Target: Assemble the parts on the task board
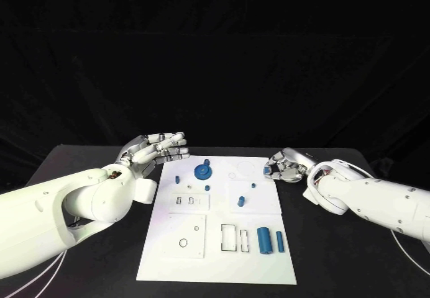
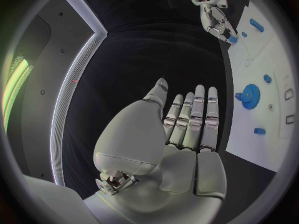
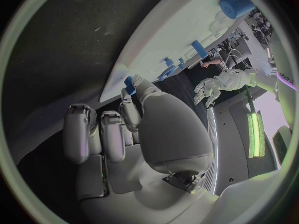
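The task board (image 1: pixel 219 248) is found lying flat on the black counter (image 1: pixel 81 161), between the two arms. The left hand (image 1: pixel 157 149) is raised just off the board's far left corner; its fingers are extended side by side and nothing is held in it. The right hand (image 1: pixel 287 166) is positioned at the board's far right edge; a small blue part (image 3: pixel 129 82) is seen pinched between its fingertips, the other fingers being curled.

On the board a blue gear (image 1: pixel 203 170) is seated near the far edge; small blue pegs (image 1: pixel 241 200) are standing about the middle; a thick blue cylinder (image 1: pixel 263 239) and a thinner blue rod (image 1: pixel 279 241) are lying side by side near the right edge of the near half; several outlined slots (image 1: pixel 228 237) beside them are unfilled, so the assembly is judged to be at an early stage.

Risks are noted as follows; the pinched part is small and held at the fingertips only, so it could be dropped or rotated if the pinch is loosened before it is aligned; its seat cannot be told from these views, so a misplacement is possible; the standing pegs could be knocked over if the right hand is swept low across the board; the board itself could be shifted by a sideways push, since no fixing is visible.
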You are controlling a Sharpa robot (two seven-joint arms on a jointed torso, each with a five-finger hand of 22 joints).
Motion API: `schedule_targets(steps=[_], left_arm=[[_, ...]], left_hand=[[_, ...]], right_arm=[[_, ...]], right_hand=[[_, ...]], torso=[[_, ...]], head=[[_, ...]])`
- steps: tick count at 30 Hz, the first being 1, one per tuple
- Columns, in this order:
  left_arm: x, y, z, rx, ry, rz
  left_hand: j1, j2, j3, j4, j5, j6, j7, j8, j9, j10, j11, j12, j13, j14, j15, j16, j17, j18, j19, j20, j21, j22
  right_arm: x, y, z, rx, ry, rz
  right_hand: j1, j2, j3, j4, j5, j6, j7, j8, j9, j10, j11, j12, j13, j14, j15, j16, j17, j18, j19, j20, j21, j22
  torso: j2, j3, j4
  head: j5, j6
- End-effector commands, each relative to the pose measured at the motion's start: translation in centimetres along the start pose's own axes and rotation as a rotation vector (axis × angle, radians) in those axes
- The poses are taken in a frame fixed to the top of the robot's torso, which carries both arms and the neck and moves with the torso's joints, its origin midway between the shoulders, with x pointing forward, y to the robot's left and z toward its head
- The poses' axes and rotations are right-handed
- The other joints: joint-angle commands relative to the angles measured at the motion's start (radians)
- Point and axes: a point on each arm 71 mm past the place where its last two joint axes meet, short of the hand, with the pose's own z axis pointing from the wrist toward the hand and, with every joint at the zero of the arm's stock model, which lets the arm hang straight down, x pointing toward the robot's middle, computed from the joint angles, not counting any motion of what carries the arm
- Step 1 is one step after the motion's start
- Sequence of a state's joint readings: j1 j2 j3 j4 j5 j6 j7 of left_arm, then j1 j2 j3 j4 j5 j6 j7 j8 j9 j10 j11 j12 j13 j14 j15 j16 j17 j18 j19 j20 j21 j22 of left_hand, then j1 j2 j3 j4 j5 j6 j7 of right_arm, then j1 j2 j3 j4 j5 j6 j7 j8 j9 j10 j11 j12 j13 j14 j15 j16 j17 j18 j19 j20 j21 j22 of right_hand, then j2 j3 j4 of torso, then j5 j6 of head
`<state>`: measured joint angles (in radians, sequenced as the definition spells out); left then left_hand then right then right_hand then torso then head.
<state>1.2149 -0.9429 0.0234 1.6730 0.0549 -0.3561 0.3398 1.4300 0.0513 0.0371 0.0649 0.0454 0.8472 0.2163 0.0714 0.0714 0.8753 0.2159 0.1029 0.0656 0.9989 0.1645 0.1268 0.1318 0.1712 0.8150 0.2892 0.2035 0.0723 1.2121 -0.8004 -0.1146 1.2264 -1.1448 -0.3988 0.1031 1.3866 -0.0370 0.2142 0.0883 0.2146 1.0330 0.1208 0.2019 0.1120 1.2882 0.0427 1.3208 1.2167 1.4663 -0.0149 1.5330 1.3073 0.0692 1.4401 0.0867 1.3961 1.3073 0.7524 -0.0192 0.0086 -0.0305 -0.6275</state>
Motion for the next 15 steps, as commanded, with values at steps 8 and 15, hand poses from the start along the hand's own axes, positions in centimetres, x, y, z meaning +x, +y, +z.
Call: schedule_targets(steps=[8, 15], left_arm=[[-0.2, -0.1, 0.2, 0.006, 0.008, -0.004], [-0.8, 0.0, 0.5, 0.008, -0.008, 0.001]], left_hand=[[0.008, -0.001, 0.004, -0.004, 0.005, 0.006, 0.050, 0.007, 0.001, -0.001, -0.001, 0.005, 0.002, 0.001, 0.000, 0.006, -0.001, 0.009, 0.005, -0.001, -0.004, -0.001], [0.008, 0.000, 0.007, -0.006, 0.005, 0.008, 0.049, 0.008, 0.001, 0.000, -0.002, 0.008, 0.001, 0.001, 0.000, 0.007, -0.001, 0.009, 0.006, -0.001, -0.004, -0.001]], right_arm=[[-0.4, 3.9, -0.3, -0.052, -0.075, 0.049], [0.6, 8.3, -0.2, -0.120, -0.037, 0.076]], right_hand=[[-0.018, 0.002, 0.000, 0.007, 0.018, 0.017, -0.004, 0.016, 0.007, 0.026, -0.004, 0.020, 0.028, 0.090, -0.013, 0.006, 0.200, -0.022, 0.014, -0.004, 0.016, 0.099], [-0.019, 0.001, 0.000, 0.006, 0.015, 0.021, -0.006, 0.018, 0.009, 0.030, -0.005, 0.023, 0.034, 0.091, -0.014, 0.009, 0.204, -0.024, 0.019, -0.005, 0.023, 0.106]], torso=[[-0.004, -0.0006, -0.0016], [-0.015, -0.0048, -0.0021]], head=[[0.025, 0.007], [0.029, -0.001]])
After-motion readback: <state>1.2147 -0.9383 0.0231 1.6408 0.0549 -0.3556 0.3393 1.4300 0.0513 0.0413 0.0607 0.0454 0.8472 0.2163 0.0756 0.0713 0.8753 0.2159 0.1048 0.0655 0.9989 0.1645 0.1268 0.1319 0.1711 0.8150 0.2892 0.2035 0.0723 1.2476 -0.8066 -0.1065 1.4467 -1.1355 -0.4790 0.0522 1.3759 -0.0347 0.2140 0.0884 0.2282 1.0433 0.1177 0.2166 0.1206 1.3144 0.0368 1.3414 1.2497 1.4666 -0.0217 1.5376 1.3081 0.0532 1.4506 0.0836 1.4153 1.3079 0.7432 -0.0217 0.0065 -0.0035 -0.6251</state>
